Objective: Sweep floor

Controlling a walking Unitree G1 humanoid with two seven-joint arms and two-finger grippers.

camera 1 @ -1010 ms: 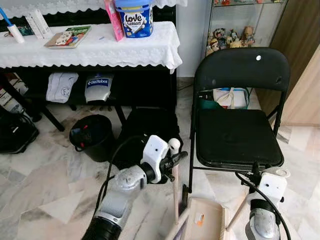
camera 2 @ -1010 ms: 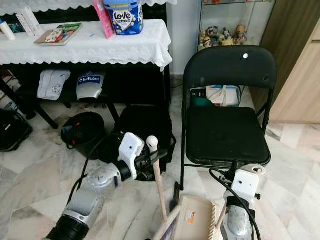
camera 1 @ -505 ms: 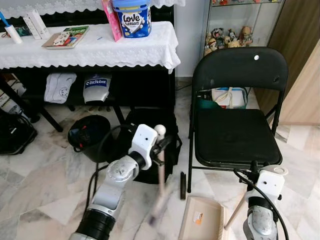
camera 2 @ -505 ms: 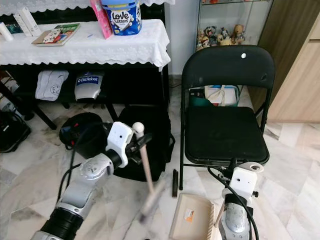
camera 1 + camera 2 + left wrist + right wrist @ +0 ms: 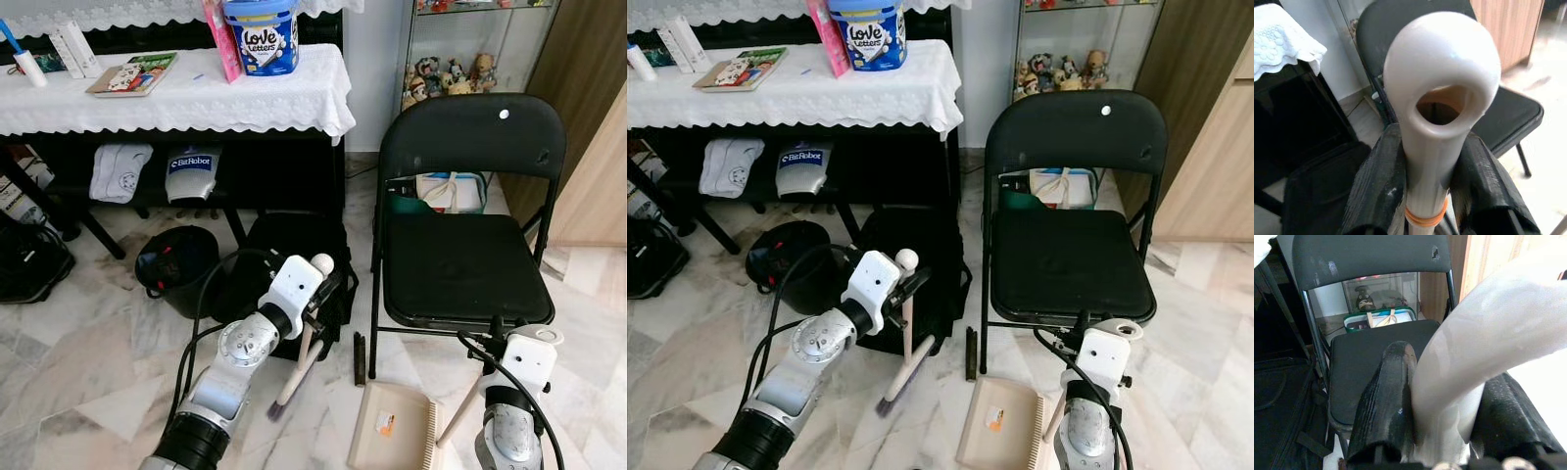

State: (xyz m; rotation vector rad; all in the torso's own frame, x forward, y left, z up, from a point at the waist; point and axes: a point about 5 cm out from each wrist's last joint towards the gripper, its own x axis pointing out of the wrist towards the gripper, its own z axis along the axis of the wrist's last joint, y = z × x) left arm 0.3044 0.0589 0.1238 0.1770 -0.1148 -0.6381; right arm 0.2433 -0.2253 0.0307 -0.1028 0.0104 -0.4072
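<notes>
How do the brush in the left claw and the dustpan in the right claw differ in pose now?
The brush slants, bristles at the marble floor; the dustpan lies flat, handle slanting up. The brush is a slim stick; the dustpan a wide tray. Both beige, clamped by the left claw and right claw.

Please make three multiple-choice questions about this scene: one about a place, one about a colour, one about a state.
1. Where does the small dark stick lie?
A. on the chair seat
B. on the floor beside the chair leg
C. inside the dustpan

2. What colour is the folding chair?
A. black
B. red
C. white

3. How is the left gripper?
A. open, empty
B. shut on the brush handle
C. resting on the table

Key: 1 B, the stick lies on the floor by the chair; 2 A, seat and back are black; 3 B, the left gripper clamps the brush handle.
</notes>
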